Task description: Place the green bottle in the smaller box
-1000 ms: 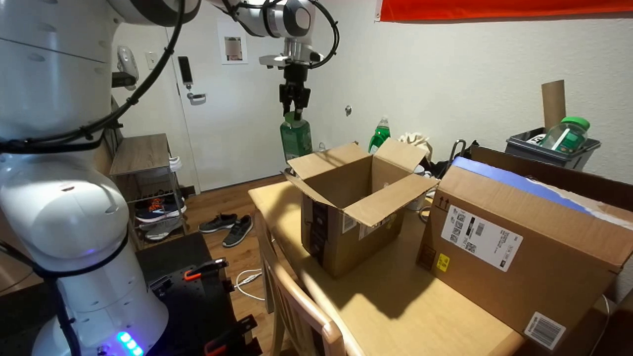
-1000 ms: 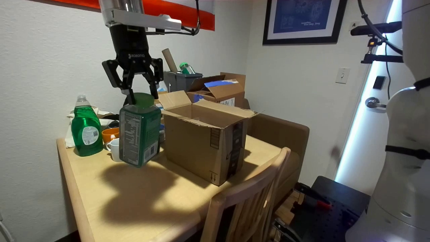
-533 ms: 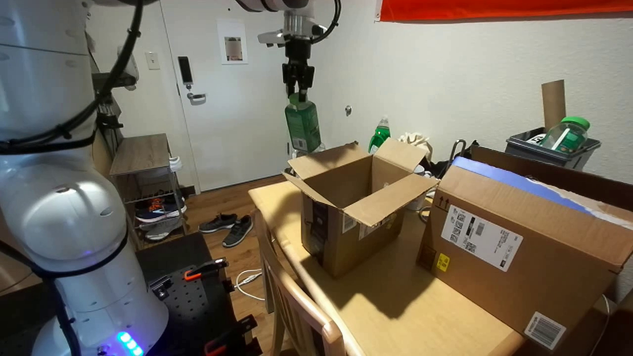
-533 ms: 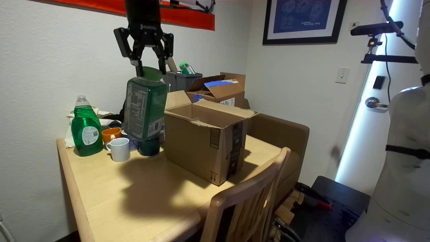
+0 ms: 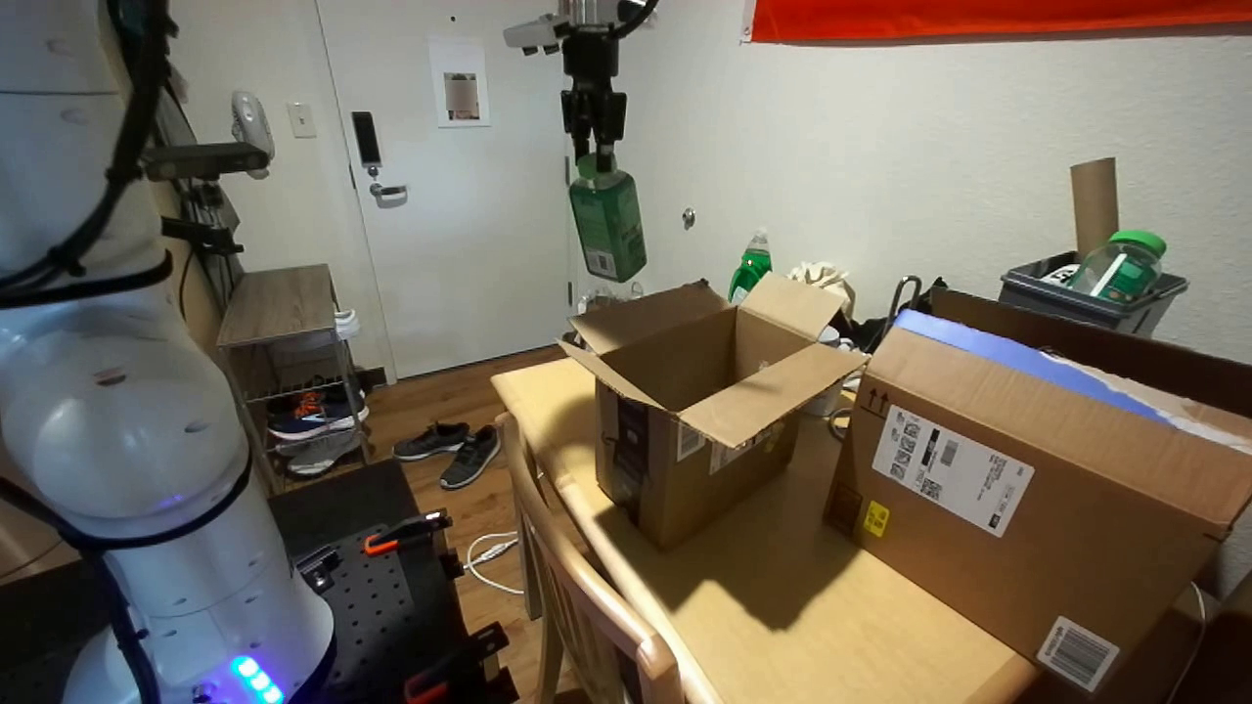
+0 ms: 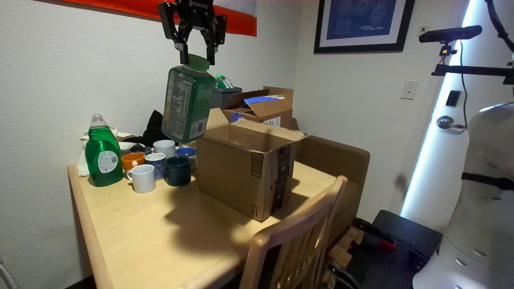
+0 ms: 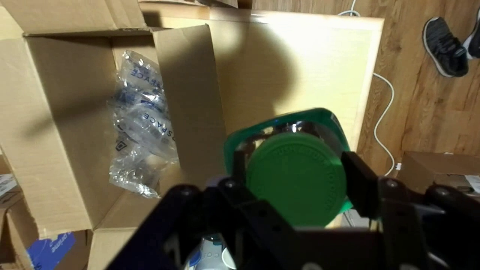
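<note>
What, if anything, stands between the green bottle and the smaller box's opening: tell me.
In the wrist view, an outward-folded flap of the smaller box lies between the green bottle and the opening; no separate object is visible there. Plastic packing lies inside.

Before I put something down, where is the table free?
Bare tabletop lies between the front white mug, the smaller box and the chair. Another patch lies between that box and the larger box. Crowded: near the wall, with mugs and the standing green bottle.

This looks like a home. Shoes (image 5: 471,458) lie on the wooden floor (image 7: 431,120) near a rack (image 5: 277,296) (it holds more footwear (image 5: 305,420)), and mugs (image 6: 144,179) stand on a table (image 6: 128,226).
</note>
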You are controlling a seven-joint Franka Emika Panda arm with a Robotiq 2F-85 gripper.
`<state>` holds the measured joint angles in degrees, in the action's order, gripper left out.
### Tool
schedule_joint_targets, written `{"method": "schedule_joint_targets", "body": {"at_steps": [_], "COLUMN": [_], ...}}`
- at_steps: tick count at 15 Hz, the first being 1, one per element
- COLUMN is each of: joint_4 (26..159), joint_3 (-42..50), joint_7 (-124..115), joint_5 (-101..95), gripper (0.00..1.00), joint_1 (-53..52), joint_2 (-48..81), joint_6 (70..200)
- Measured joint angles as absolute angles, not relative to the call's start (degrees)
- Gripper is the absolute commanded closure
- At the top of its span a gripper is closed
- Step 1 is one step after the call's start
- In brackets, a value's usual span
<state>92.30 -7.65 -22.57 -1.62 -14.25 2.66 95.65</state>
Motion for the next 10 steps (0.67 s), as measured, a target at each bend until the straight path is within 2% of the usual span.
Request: {"method": "schedule_joint_targets", "body": {"at_steps": [10], "joint_4": [98.69], "joint_3": [-4.35], "joint_7": [-21.27], "joint_5": [2.45], "gripper": [0.61], "joint_1": [-6.44], "joint_2": [-1.22], "joint_6": [95.91]}}
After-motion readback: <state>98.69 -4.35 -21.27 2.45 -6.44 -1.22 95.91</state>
